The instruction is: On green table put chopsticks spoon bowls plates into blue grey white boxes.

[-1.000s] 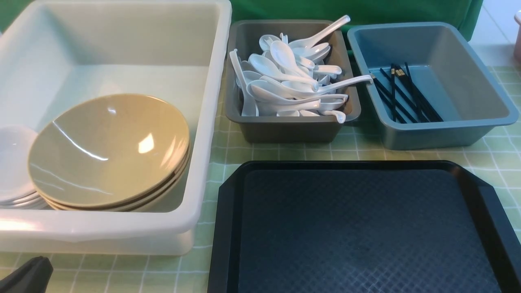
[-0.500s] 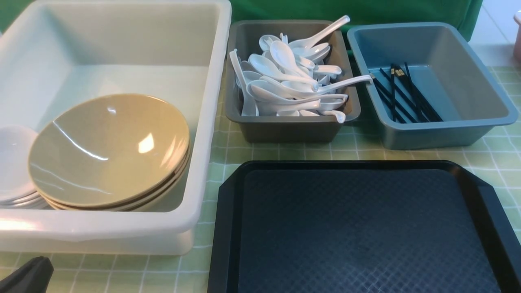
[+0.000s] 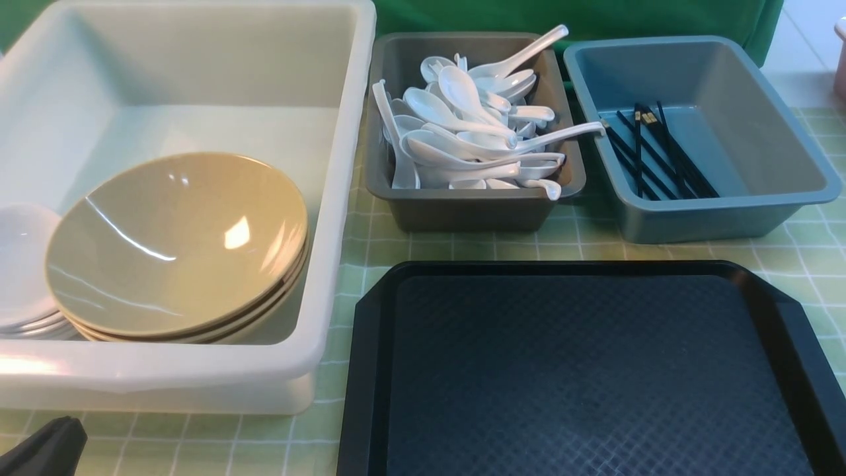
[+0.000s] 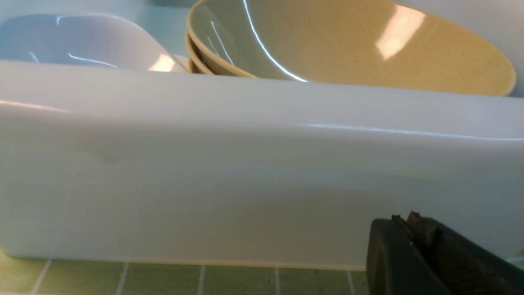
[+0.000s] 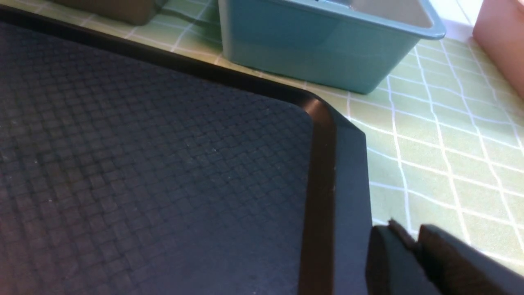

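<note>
Left gripper (image 3: 43, 449) and right gripper (image 5: 413, 241) rest closed and empty, the left unmoved and the right lowered over the past second. White box (image 3: 344, 198) holds bowls (image 3: 178, 244) and plates (image 3: 20, 271); grey box (image 3: 462, 208), spoons (image 3: 469, 132); blue box (image 3: 727, 218), chopsticks (image 3: 654, 152). Tray (image 3: 581, 370) bare: sorting likely complete.

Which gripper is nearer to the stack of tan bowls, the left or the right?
Left. The left gripper sits just outside the white box holding the tan bowls. The right gripper is by the black tray's right side, away from the blue box.
</note>
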`<state>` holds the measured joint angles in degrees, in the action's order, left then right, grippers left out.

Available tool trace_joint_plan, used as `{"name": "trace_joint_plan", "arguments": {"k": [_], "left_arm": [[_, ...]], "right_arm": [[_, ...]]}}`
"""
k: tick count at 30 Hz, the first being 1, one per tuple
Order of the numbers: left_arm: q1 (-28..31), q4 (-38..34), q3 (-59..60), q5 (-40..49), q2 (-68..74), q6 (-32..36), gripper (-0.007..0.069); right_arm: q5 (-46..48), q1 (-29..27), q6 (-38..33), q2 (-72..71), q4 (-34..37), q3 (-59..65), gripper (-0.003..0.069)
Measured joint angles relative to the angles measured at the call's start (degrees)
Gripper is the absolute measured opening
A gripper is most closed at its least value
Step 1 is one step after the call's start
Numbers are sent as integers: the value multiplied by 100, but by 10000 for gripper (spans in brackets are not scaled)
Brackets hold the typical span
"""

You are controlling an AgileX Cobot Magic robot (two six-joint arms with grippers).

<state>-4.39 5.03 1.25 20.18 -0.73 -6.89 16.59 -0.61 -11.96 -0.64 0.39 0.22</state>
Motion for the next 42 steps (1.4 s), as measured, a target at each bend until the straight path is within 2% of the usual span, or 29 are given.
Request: {"name": "trace_joint_plan", "arguments": {"k": [42], "left_arm": [[0,-6,11,-124,0,17,-2]], "right_arm": [[0,0,0,0,0,4,125]]}}
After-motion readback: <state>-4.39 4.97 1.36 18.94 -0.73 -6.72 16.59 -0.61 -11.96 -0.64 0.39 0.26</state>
